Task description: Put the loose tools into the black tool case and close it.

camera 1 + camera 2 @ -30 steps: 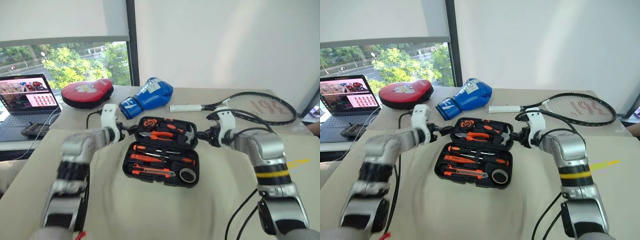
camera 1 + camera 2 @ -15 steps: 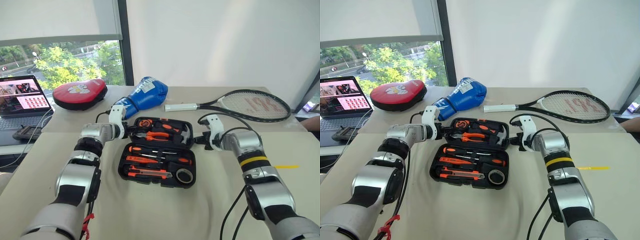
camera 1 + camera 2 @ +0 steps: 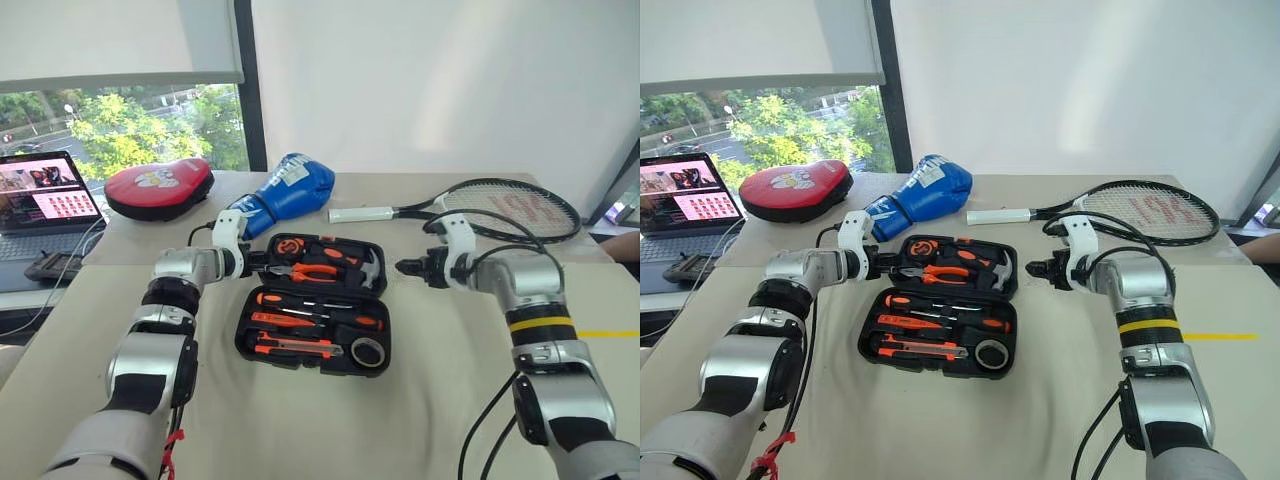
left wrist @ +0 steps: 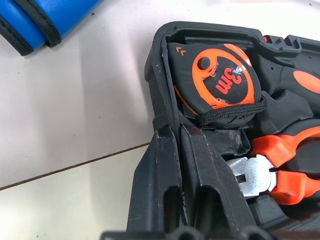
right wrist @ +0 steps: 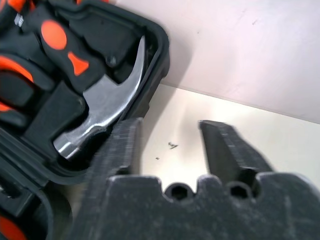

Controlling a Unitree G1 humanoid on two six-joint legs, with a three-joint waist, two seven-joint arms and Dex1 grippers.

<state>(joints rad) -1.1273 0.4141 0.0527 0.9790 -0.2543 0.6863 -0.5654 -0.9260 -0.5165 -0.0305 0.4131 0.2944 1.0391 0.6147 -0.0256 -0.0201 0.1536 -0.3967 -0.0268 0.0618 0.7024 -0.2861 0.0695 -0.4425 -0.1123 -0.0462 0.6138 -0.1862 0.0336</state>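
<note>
**Open tool case between the two grippers on the cloth-covered surface**

At the far left an open laptop (image 3: 45, 195) sits by the window, and behind it, further right, lie a red punch pad (image 3: 158, 187) and a blue boxing glove (image 3: 290, 186) at the back of the surface (image 3: 330, 420).

The left gripper (image 3: 258, 263) reaches in toward the left edge of the case's rear half. Its jaws are closed on the case's rim; in the left wrist view the black fingers (image 4: 172, 190) press from both sides against the case rim, just beside the orange tape measure (image 4: 215, 80) and the pliers (image 4: 280, 170).

The black tool case (image 3: 318, 302) lies open and flat in the middle of the surface. The rear half holds the tape measure, pliers and a hammer (image 5: 107, 112). The front half holds the screwdrivers (image 3: 320, 301), the utility knife (image 3: 300, 347) and the small dark tape roll (image 3: 375, 351), all seated in their slots.

The right gripper (image 3: 403, 267) hangs just beside the case's right edge, apart from it. Its jaws stand partly open and hold nothing; the right wrist view shows bare surface between them.

A tennis racket (image 3: 490, 209) lies along the back right.
</note>
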